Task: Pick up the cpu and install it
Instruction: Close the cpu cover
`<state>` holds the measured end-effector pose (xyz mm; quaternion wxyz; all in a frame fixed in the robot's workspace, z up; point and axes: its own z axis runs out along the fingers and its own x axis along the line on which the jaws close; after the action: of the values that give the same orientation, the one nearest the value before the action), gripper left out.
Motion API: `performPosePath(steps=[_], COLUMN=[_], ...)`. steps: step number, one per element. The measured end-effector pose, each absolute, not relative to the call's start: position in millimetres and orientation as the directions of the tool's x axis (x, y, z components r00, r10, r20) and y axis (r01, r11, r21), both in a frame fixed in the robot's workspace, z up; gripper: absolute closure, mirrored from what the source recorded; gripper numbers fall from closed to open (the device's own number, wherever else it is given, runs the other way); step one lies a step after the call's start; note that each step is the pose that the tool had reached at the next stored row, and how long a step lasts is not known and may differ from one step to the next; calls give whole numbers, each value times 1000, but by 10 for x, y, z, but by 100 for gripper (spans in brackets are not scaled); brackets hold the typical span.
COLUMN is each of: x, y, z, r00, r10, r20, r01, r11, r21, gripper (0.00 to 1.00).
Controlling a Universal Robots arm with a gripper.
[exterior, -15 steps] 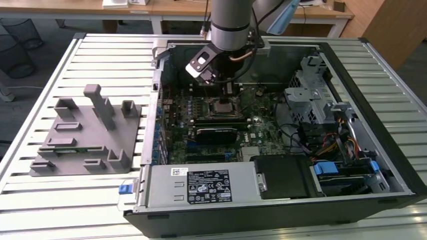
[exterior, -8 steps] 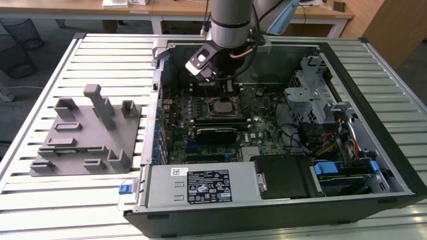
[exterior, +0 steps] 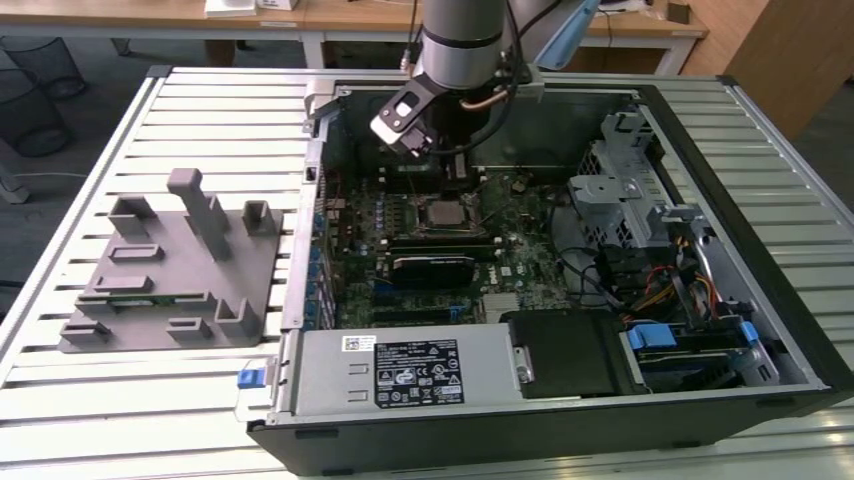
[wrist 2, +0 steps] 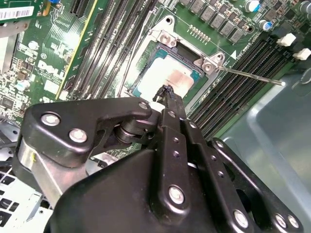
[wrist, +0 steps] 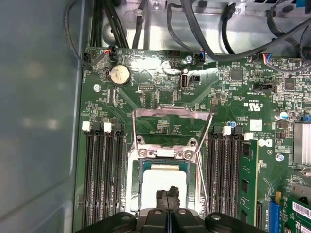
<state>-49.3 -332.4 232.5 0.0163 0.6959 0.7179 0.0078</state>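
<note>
Gripper (wrist 2: 167, 93) up close in both wrist views: black fingers pressed together tip to tip, nothing clamped between them, hanging over the motherboard (wrist: 146, 92) inside the open computer case (exterior: 534, 440). Cpu (wrist: 154, 182) lies flat in the socket directly under the fingertips, pale top up; can't tell if the tips touch it. Metal hold-down frame (wrist: 172, 112) stands flipped open just past the tips, and memory slots (wrist: 99, 170) flank the gripper on both sides.
</note>
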Motion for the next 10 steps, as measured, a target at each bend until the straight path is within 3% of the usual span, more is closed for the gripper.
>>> performPosePath(steps=[10], x=[-492], y=[-3324], z=[2365], r00=[-31], r10=[999], r20=[-13], r01=[999], r11=[31], r21=[34], gripper=[89])
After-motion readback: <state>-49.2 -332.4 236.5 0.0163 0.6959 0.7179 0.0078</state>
